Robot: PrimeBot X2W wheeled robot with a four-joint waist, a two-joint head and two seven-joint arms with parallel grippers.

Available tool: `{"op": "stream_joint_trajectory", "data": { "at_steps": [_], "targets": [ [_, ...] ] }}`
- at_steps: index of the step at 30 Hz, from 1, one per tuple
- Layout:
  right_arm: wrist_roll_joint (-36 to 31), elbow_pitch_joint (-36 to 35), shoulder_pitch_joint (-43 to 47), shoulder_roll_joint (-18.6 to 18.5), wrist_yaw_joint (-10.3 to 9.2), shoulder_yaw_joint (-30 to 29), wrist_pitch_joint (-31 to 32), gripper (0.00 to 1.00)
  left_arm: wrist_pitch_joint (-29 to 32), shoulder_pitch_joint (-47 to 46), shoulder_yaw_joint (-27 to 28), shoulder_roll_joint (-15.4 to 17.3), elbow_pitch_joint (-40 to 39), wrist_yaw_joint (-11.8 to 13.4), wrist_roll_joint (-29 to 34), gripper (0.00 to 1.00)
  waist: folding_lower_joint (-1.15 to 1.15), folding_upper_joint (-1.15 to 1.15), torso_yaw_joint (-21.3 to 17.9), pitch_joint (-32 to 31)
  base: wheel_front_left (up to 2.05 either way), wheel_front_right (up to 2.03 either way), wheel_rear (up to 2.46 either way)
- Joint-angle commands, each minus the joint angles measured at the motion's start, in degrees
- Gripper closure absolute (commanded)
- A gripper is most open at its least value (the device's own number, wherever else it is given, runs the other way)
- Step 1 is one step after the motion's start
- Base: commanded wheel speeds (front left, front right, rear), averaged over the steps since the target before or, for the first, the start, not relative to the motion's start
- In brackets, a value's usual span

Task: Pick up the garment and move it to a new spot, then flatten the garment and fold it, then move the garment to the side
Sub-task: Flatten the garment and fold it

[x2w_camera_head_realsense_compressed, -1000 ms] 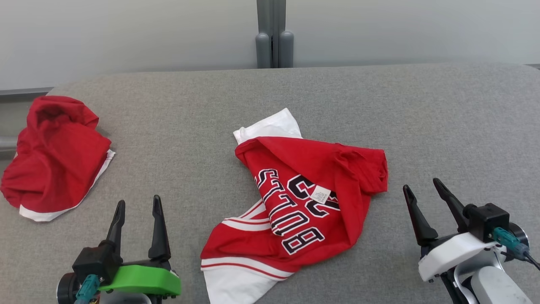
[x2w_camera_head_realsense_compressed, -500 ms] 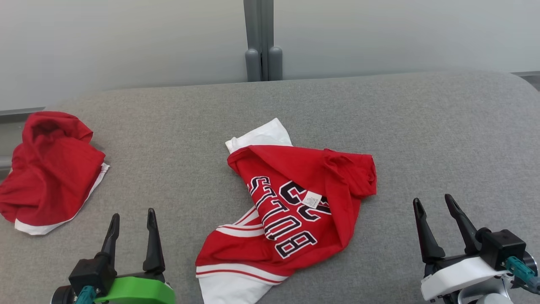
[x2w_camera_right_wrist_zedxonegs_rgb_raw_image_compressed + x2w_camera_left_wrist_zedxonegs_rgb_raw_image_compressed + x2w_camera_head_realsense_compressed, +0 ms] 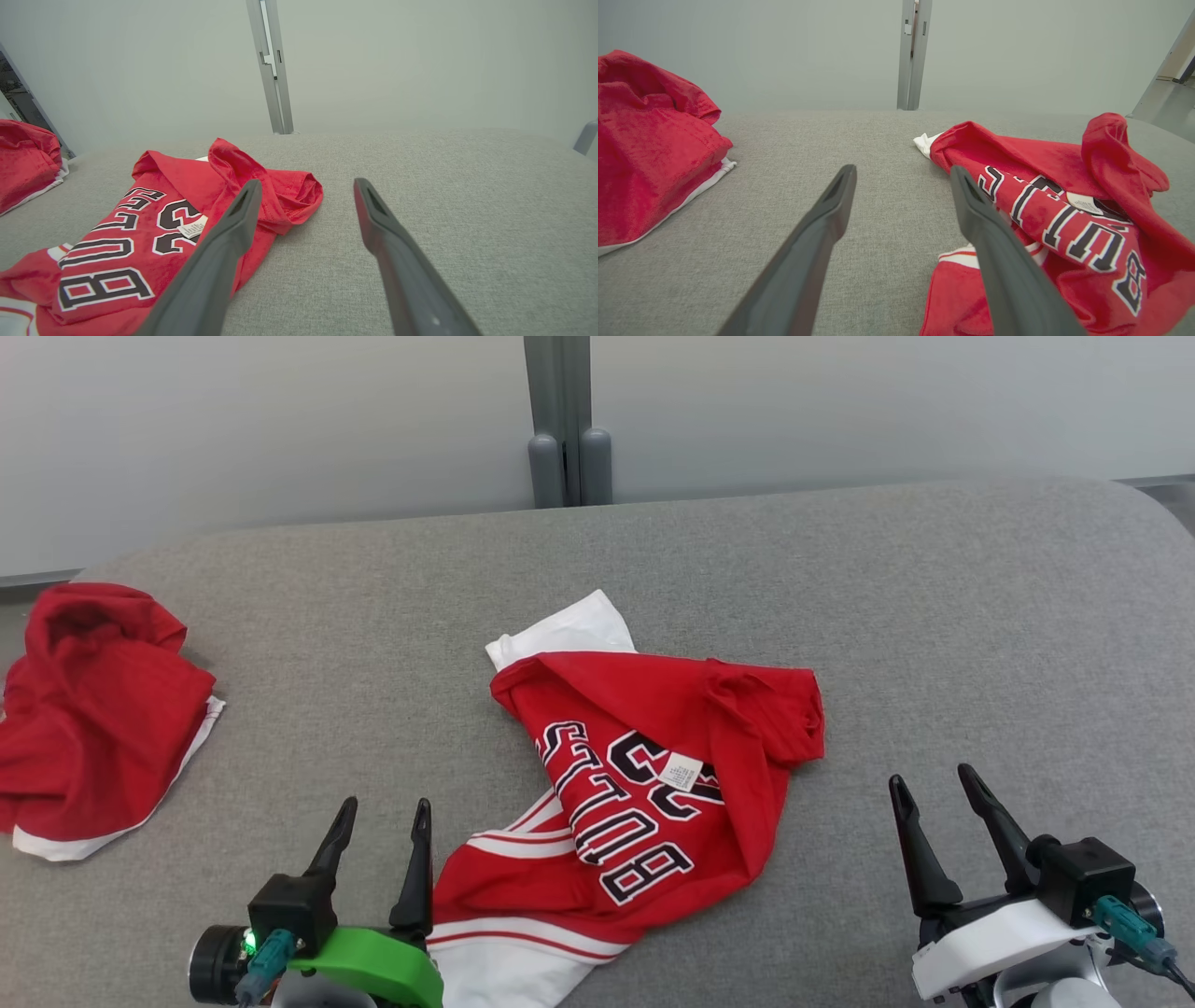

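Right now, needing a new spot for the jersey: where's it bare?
Bare: grey surface right of the jersey, beyond the right gripper; also the strip between jersey and red pile. Crowded: around the left gripper, beside the jersey.

Soft matt cloth garment (image 3: 644, 784), coarse woven grey fabric table (image 3: 934, 644), smooth matt plastic pincer fingers (image 3: 999, 261)

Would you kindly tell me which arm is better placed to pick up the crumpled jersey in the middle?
Left. The left pincer is open, right beside the striped hem of the jersey. The right pincer, also open, stands apart from it across bare grey surface.
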Motion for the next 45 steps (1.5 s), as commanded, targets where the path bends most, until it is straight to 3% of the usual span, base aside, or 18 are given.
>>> {"op": "stream_joint_trajectory", "data": {
  "at_steps": [1, 15, 21, 22, 23, 24, 30, 40, 45],
  "targets": [
    [0.2, 0.2, -0.6, -0.2, -0.1, 0.1, -0.2, 0.0, 0.0, -1.6, -0.3, 0.2, 1.1, -0.5, 0.1, 0.0, 0.0, 0.0, -0.6, 0.8, 0.0, 0.0, 0.0],
    [0.7, 1.1, -2.7, 0.7, -0.1, 0.9, -0.2, 0.0, 2.0, -10.2, -10.1, 1.6, 21.8, -2.3, 0.9, 0.0, 0.0, 0.0, -3.9, 4.2, 0.0, 0.0, 0.0],
    [0.6, 0.9, -3.0, 0.8, -0.1, 0.5, -0.2, 0.0, 2.8, -13.1, -11.9, 2.1, 27.4, -2.4, -0.7, 0.0, 0.0, 0.0, -4.3, 4.9, 0.0, 0.0, 0.0],
    [0.6, 0.9, -3.1, 0.8, -0.1, 0.5, -0.2, 0.0, 2.8, -13.5, -12.1, 2.1, 28.1, -2.4, -1.0, 0.24, 0.0, 0.0, -4.3, 5.0, 0.0, 0.0, 0.0],
    [0.6, 0.8, -3.2, 0.9, -0.1, 0.4, -0.2, 0.0, 2.6, -14.0, -12.3, 2.1, 28.9, -2.4, -1.5, 0.78, 0.0, 0.0, -4.4, 5.0, 0.0, 0.0, 0.0],
    [0.6, 0.8, -3.3, 0.9, -0.1, 0.4, -0.2, 0.0, 2.5, -14.3, -12.6, 2.0, 29.3, -2.4, -1.7, 1.0, 0.0, 0.0, -4.4, 5.1, 0.0, 0.0, 0.0],
    [0.6, 0.6, -3.5, 0.9, -0.1, 0.0, -0.2, 0.0, 0.5, -18.7, -11.0, 3.0, 29.3, -2.2, -3.4, 1.0, 0.0, 0.0, -4.0, 5.4, 0.0, 0.0, 0.0],
    [0.7, 0.5, -4.8, 0.2, -0.1, -0.1, -0.2, 0.0, -0.1, -25.3, -3.0, 7.3, 23.4, 0.5, -5.1, 1.0, 0.0, 0.0, -4.2, 7.5, 0.0, 0.0, 0.0],
    [0.7, 1.0, -5.7, 0.1, -0.1, 0.1, -0.2, 0.0, -0.1, -26.6, 0.7, 7.6, 22.0, 1.0, -4.7, 1.0, 0.0, 0.0, -4.6, 9.2, 0.0, 0.0, 0.0]
  ]
}}
